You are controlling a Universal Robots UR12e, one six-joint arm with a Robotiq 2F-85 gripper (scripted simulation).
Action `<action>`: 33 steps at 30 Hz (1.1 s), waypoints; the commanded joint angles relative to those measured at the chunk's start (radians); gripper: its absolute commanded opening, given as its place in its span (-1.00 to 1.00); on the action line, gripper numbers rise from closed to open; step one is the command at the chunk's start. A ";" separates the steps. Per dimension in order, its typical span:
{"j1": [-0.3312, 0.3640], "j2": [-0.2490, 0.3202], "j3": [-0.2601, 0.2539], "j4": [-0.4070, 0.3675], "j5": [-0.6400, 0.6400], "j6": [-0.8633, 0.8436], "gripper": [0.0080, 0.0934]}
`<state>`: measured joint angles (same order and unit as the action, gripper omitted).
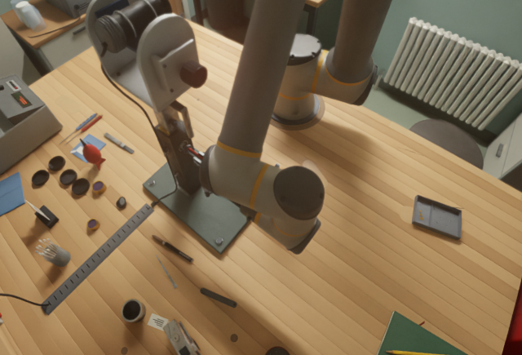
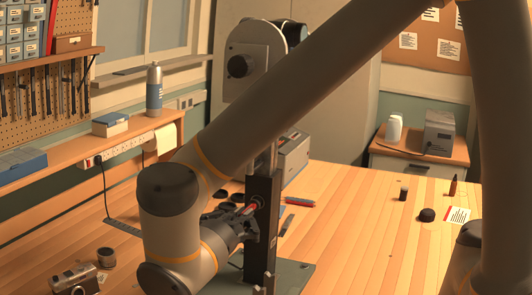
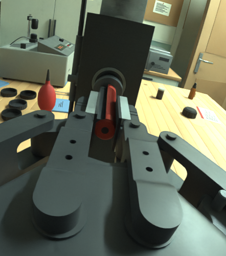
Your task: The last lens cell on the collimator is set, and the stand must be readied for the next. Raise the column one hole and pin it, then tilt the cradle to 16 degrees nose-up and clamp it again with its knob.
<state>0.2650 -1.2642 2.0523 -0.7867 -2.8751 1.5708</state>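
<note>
The red pin sticks out of a round socket in the dark outer sleeve of the stand's column, and my gripper's two finger pads are closed on its sides. The pin sits high on the sleeve, with my gripper level with it. The sleeve rises from a grey base plate on the bench. Above it the cradle carries the black collimator tube, with a dark red clamp knob on its near cheek. In the side camera my forearm hides most of the gripper.
A small grey tray lies to the right on the bench. Left of the stand are lens caps, a red blower bulb, a long ruler and pens. An instrument box stands behind the column.
</note>
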 commanded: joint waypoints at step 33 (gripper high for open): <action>0.080 0.037 -0.057 0.017 0.079 0.000 -1.00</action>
<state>0.3456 -1.2263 1.9959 -0.7692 -2.7957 1.5708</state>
